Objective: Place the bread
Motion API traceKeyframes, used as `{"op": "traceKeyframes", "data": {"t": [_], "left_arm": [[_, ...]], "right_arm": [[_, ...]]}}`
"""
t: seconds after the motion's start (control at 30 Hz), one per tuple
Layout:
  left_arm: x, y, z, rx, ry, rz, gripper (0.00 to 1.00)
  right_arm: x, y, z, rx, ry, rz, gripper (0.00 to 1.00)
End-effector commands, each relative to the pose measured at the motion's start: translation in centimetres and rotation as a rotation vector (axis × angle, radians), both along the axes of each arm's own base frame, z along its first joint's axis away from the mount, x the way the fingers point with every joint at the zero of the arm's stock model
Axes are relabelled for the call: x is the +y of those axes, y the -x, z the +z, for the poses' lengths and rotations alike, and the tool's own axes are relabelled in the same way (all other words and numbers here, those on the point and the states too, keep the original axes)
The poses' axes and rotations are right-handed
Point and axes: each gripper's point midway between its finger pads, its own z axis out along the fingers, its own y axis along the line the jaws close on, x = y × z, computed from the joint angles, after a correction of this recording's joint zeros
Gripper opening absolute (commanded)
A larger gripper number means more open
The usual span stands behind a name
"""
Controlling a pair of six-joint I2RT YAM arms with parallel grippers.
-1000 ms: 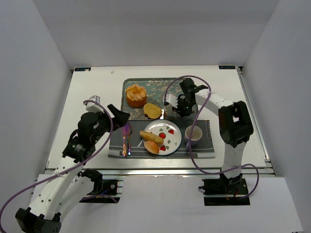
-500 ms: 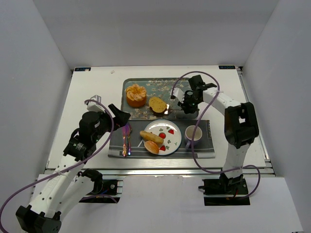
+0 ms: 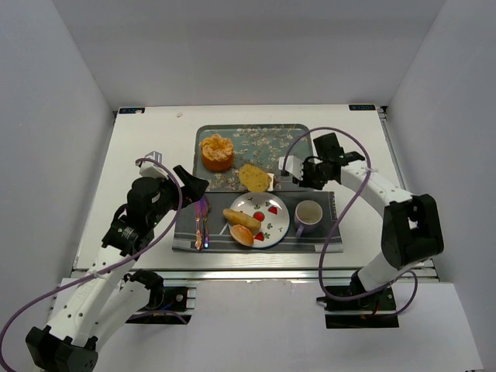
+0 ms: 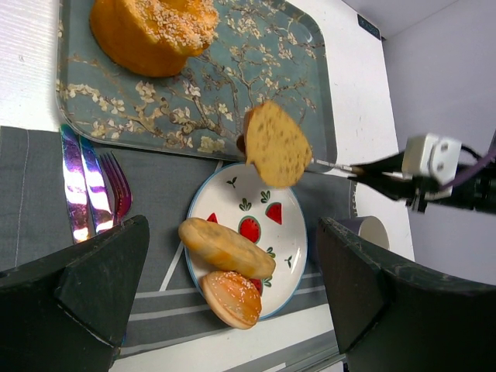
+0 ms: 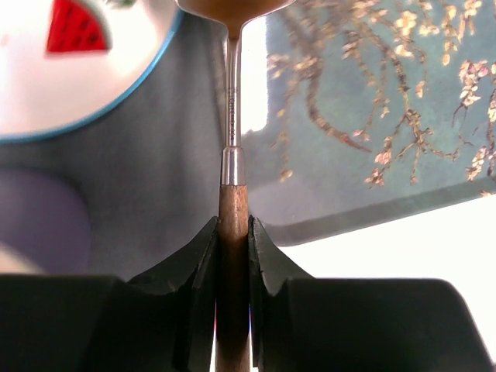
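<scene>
The flat round bread slice (image 3: 252,177) (image 4: 277,143) rides on the metal end of a wooden-handled server (image 5: 232,194), above the near rim of the tray and the far rim of the plate (image 3: 271,219). My right gripper (image 3: 304,179) (image 5: 232,232) is shut on the server's handle, right of the slice. The oval roll (image 3: 242,218) (image 4: 225,248) and the small bun (image 3: 242,235) (image 4: 232,298) lie on the plate's left side. My left gripper (image 3: 190,182) (image 4: 231,229) hangs open and empty, high to the left of the plate.
An orange ruffled cake (image 3: 217,151) stands on the flowered tray (image 3: 287,136). The plate rests on a grey placemat (image 3: 325,232), with a purple cup (image 3: 308,213) to its right and iridescent cutlery (image 3: 201,221) to its left.
My right arm has risen and moved slightly to the right. The slice on the server has come off the tray to the plate's far rim. The left arm is still.
</scene>
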Motion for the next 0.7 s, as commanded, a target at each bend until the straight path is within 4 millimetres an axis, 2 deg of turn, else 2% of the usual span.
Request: {"op": "traceKeyframes", "data": {"t": [0.0, 0.03, 0.07, 0.13, 0.37, 0.57, 0.6, 0.63, 0.67], "left_arm": [[-0.1, -0.2, 0.5, -0.022, 0.005, -0.009, 0.98], [-0.2, -0.2, 0.4, -0.019, 0.004, -0.012, 0.98], [-0.2, -0.2, 0.5, -0.023, 0.006, -0.012, 0.98], [-0.2, -0.3, 0.4, -0.020, 0.005, -0.012, 0.98], [0.0, -0.1, 0.5, -0.022, 0.005, -0.006, 0.98], [0.1, 0.1, 0.7, -0.026, 0.008, -0.004, 0.98], [0.1, 0.1, 0.7, -0.026, 0.008, -0.004, 0.98], [0.1, 0.1, 0.7, -0.027, 0.008, -0.002, 0.98], [0.1, 0.1, 0.8, -0.028, 0.006, -0.001, 0.98]], "right_arm": [[0.0, -0.5, 2.4, -0.189, -0.008, 0.097, 0.00], [0.0, -1.3, 2.9, -0.265, 0.003, 0.115, 0.00], [-0.3, -0.8, 2.2, -0.276, 0.015, 0.125, 0.00], [-0.4, -1.3, 3.2, -0.352, 0.020, 0.139, 0.00], [-1.0, -2.0, 3.8, -0.507, 0.057, 0.168, 0.00], [-0.9, -2.9, 4.6, -0.502, 0.010, 0.093, 0.00], [-0.9, -3.0, 4.3, -0.454, -0.019, 0.039, 0.00], [-0.8, -3.5, 5.1, -0.446, -0.033, 0.021, 0.00], [-0.8, -3.4, 4.9, -0.421, -0.035, 0.013, 0.00]]}}
